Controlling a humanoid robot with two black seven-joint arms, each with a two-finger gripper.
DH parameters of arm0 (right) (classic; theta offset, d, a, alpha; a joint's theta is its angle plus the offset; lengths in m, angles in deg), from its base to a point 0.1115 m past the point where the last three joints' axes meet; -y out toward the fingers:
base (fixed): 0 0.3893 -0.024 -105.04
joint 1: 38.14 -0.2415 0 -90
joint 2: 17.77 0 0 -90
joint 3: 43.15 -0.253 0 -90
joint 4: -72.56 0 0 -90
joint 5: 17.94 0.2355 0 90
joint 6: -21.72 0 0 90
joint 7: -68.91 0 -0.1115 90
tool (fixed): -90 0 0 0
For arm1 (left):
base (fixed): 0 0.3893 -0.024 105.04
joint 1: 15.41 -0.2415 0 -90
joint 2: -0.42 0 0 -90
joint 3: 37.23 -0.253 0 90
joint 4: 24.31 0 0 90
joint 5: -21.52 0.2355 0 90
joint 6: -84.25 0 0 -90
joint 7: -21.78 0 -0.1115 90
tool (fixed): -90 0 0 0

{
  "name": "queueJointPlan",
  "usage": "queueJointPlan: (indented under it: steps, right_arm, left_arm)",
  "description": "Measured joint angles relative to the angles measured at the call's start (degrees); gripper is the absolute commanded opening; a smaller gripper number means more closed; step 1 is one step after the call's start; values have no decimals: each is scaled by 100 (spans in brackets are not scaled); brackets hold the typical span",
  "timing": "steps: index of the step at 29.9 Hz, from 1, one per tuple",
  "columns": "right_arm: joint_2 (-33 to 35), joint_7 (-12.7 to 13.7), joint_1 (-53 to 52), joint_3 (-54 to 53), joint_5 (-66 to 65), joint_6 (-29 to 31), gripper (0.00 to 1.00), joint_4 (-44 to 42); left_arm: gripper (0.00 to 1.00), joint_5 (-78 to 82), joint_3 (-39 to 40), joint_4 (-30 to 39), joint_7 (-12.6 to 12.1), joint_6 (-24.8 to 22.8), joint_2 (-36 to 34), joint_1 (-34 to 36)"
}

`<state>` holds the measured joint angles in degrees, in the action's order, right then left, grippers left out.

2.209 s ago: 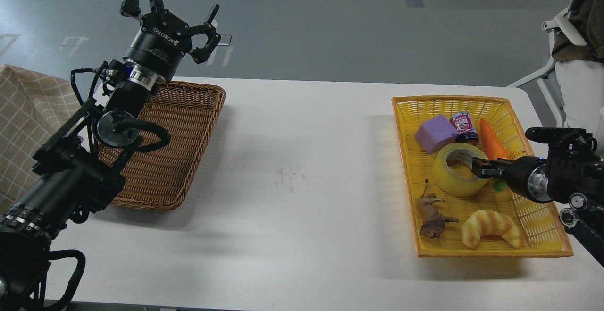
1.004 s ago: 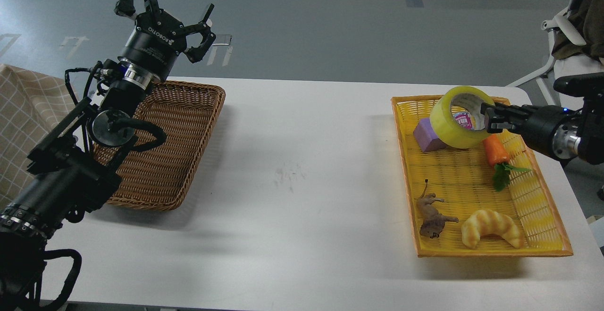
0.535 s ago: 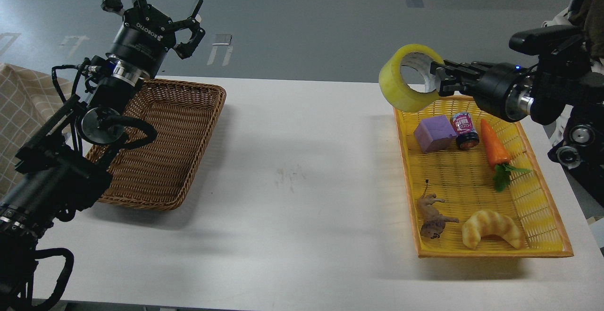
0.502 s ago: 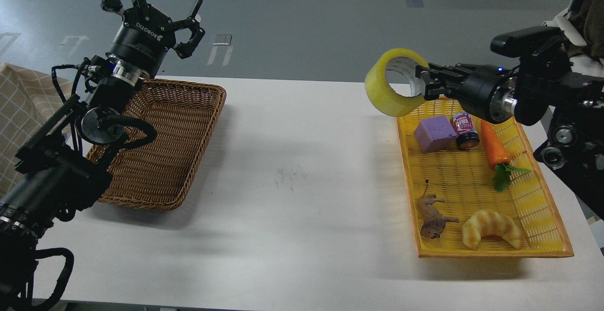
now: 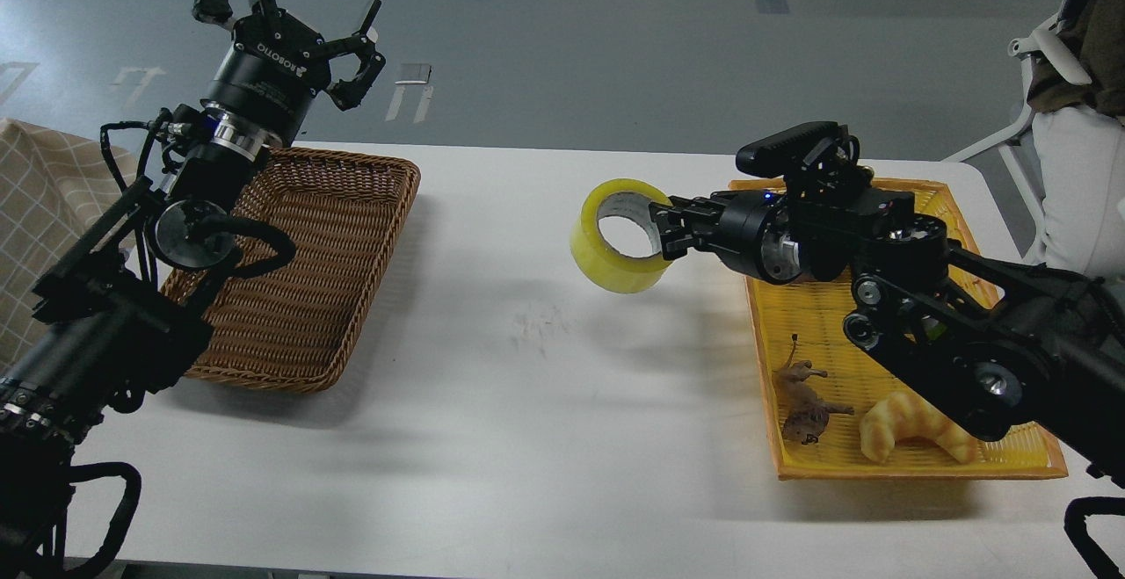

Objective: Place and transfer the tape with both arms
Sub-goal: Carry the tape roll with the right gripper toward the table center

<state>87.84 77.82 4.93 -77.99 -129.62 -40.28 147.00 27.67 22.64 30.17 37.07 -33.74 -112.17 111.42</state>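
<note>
The tape (image 5: 613, 256), a yellowish translucent roll with a grey-white core, hangs in the air above the middle of the white table (image 5: 545, 386). My right gripper (image 5: 661, 232) is shut on its right rim, with the arm reaching in from the right over the yellow basket (image 5: 923, 465). My left gripper (image 5: 290, 12) is open and empty, raised high above the back edge of the brown wicker basket (image 5: 308, 298) at the left.
The yellow basket holds a toy animal (image 5: 804, 403) and a croissant (image 5: 914, 425); my right arm hides its other contents. A checked cloth (image 5: 35, 210) lies at the far left. A person in white sits at the far right (image 5: 1077, 184).
My right gripper lifted the tape out of the yellow basket, raised it, then carried it left and down over the table's middle. My left gripper stayed raised and open.
</note>
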Motion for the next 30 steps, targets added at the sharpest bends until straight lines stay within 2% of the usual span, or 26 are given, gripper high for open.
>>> queueJointPlan:
  steps: [17,30]
  right_arm:
    - [-1089,7,-206,665,-12,0,0,-1142]
    - [-1392,5,-278,944,-12,0,0,-1559]
  left_arm:
    - [98,0,-1,9,0,0,3,9]
    - [98,-9,2,11,0,0,-6,9]
